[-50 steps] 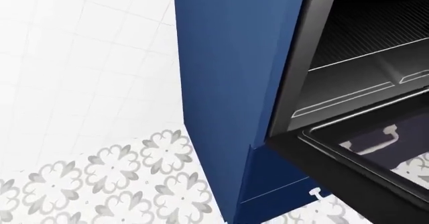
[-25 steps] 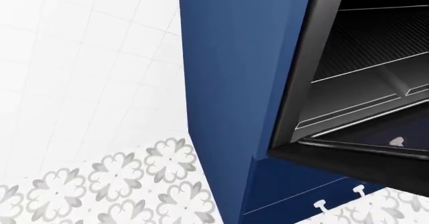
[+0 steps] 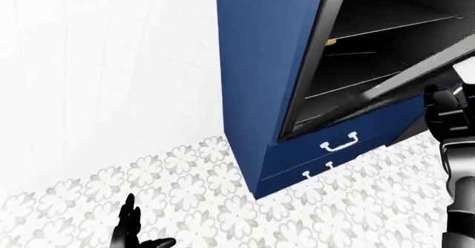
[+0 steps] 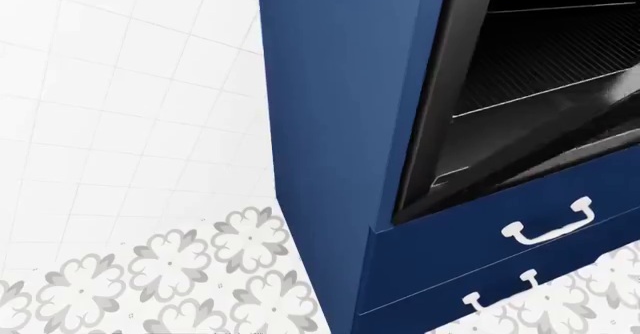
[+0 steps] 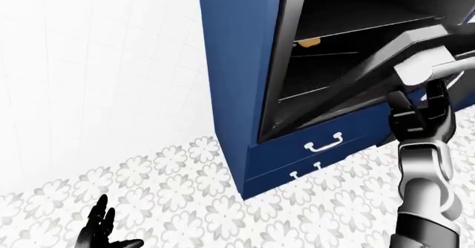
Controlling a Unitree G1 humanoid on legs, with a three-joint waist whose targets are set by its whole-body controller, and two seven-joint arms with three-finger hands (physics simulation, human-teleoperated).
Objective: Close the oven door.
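The black oven door point(image 5: 371, 64) hangs half raised, tilted up toward the oven cavity point(image 4: 540, 56) in the tall blue cabinet point(image 4: 340, 124). Its silver handle point(image 5: 429, 67) is at the door's upper right edge in the right-eye view. My right hand point(image 5: 425, 104) is just below that handle, fingers upright and open against the door's outer face. It also shows at the right edge of the left-eye view point(image 3: 445, 107). My left hand point(image 3: 130, 230) is open and empty, low at the bottom left over the floor.
Wire racks point(image 4: 545, 86) sit inside the oven, with a yellow item point(image 5: 310, 42) on an upper one. Two blue drawers with white handles point(image 4: 550, 229) point(image 4: 500, 289) lie below the oven. White tiled wall point(image 3: 111, 64) stands at left, patterned floor point(image 3: 207, 203) below.
The oven door has swung up from nearly flat to a steep tilt toward the cavity. The drawers' handles under it have come into sight. The view has shifted slightly.
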